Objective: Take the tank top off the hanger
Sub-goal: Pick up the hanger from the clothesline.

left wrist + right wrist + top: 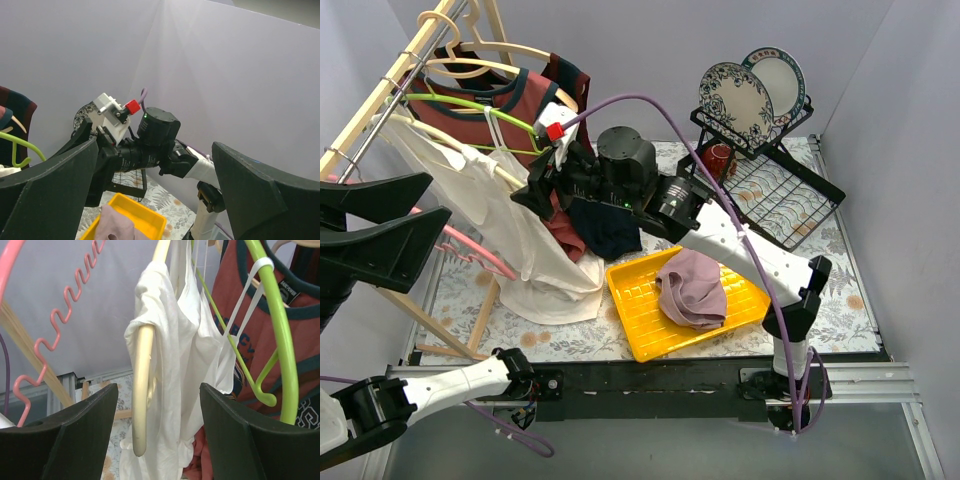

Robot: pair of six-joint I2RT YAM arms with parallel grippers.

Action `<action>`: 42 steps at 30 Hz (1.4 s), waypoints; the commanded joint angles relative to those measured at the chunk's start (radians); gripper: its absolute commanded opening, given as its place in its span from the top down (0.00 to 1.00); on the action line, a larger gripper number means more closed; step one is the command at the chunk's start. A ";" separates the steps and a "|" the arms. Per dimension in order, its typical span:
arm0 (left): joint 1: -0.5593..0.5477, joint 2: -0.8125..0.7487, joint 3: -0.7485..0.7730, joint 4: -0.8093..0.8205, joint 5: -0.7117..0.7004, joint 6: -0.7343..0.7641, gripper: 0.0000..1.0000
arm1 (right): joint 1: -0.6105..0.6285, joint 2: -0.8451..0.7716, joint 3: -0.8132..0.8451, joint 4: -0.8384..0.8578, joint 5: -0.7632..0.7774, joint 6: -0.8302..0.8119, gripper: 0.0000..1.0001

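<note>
Holding nothing in the right gripper (pixel 155 440), spread wide just short of the white tank top (pixel 175 350). Draped over the cream hanger (pixel 141 390) on the rack (pixel 390 84). Left gripper (pixel 155 192) likewise wide, empty, well apart. Barely begun, seemingly: yet to grip and slide off.

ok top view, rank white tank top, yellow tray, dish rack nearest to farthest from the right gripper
1. white tank top, beside the right gripper
2. yellow tray, front centre
3. dish rack, back right
</note>
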 commanded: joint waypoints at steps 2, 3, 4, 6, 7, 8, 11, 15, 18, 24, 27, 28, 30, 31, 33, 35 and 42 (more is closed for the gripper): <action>0.001 -0.009 -0.039 -0.008 0.010 0.028 0.02 | -0.001 0.033 0.049 0.081 -0.018 0.008 0.27; 0.002 -0.015 -0.049 -0.007 0.004 0.030 0.02 | -0.002 0.047 0.051 0.086 -0.014 0.007 0.28; 0.002 -0.015 -0.052 -0.007 0.000 0.030 0.02 | -0.002 0.053 0.055 0.093 -0.009 0.005 0.28; 0.002 -0.015 -0.053 -0.011 -0.004 0.033 0.02 | -0.005 0.071 0.060 0.101 -0.003 0.005 0.31; 0.002 -0.013 -0.052 -0.014 -0.004 0.033 0.02 | -0.005 0.077 0.064 0.106 -0.005 0.005 0.32; 0.001 -0.012 -0.052 -0.017 -0.003 0.033 0.02 | -0.007 0.085 0.066 0.115 -0.005 0.005 0.35; 0.002 -0.009 -0.044 -0.025 -0.004 0.033 0.02 | -0.008 0.104 0.072 0.126 -0.001 0.007 0.44; 0.002 -0.009 -0.035 -0.030 -0.007 0.034 0.02 | -0.010 0.105 0.072 0.144 0.003 0.004 0.61; 0.002 -0.009 -0.033 -0.033 -0.009 0.036 0.02 | -0.010 0.096 0.066 0.167 -0.003 0.001 0.76; 0.001 0.002 -0.014 -0.045 -0.021 0.039 0.02 | -0.011 0.059 0.023 0.227 0.006 -0.004 0.99; 0.002 0.011 0.000 -0.053 -0.018 0.039 0.02 | -0.011 0.047 0.018 0.247 0.005 -0.004 0.99; 0.001 0.010 0.000 -0.051 -0.018 0.039 0.02 | -0.011 0.044 0.014 0.248 0.006 -0.004 0.99; 0.002 0.010 0.000 -0.051 -0.017 0.037 0.02 | -0.011 0.035 0.008 0.274 0.014 -0.001 0.99; 0.002 0.011 0.000 -0.053 -0.016 0.037 0.02 | -0.011 0.032 0.002 0.278 0.017 -0.001 0.99; 0.002 0.011 0.000 -0.054 -0.023 0.034 0.02 | -0.011 0.022 -0.005 0.293 0.023 0.001 0.99; 0.002 0.010 0.002 -0.054 -0.027 0.033 0.02 | -0.011 0.015 -0.014 0.304 0.025 0.004 0.99; 0.001 0.013 0.022 -0.051 -0.044 0.030 0.02 | -0.011 -0.014 -0.037 0.350 0.040 -0.002 0.99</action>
